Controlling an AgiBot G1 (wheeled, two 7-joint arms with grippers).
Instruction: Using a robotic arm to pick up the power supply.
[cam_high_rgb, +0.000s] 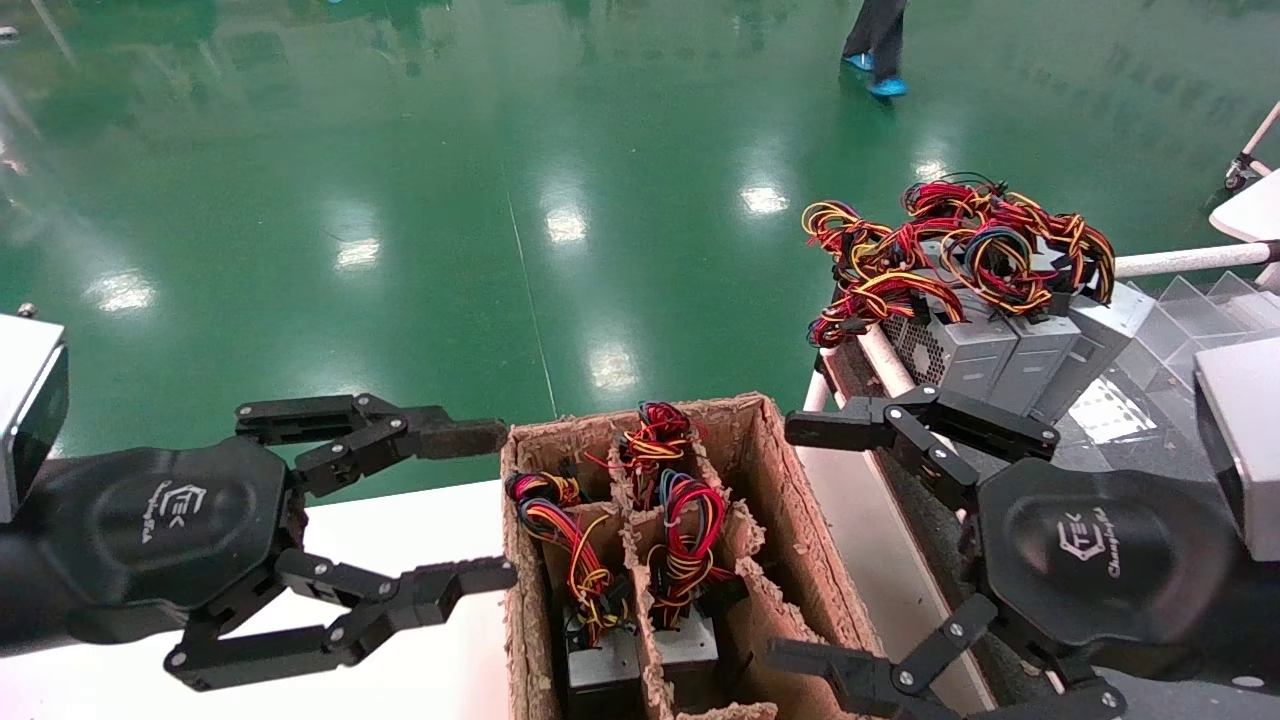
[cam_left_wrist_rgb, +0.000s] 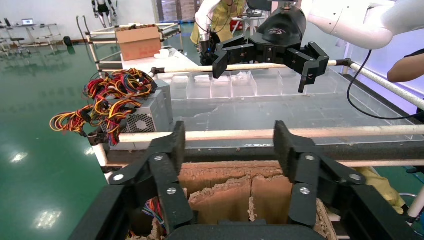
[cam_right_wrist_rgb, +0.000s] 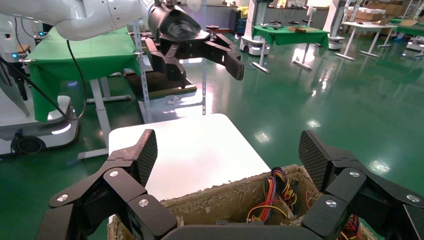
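Both grippers hang empty, the left gripper (cam_high_rgb: 480, 510) partly closed over the white counter (cam_high_rgb: 420, 530) beside the cardboard box (cam_high_rgb: 770, 440), the right gripper (cam_high_rgb: 800, 540) spread wide above its far side. Inside, cardboard dividers hold wire-bundled units upright. Further off, the power supply (cam_high_rgb: 960, 350) sits on the rack among tangled red and yellow wires (cam_high_rgb: 960, 240).

a white table (cam_high_rgb: 420, 680) carries a pulp-cardboard divider box (cam_high_rgb: 790, 520); the rack (cam_high_rgb: 1150, 262) alongside holds grey power supplies (cam_high_rgb: 1000, 350).

workshop: glossy green floor (cam_high_rgb: 400, 200), workbenches (cam_right_wrist_rgb: 290, 36)
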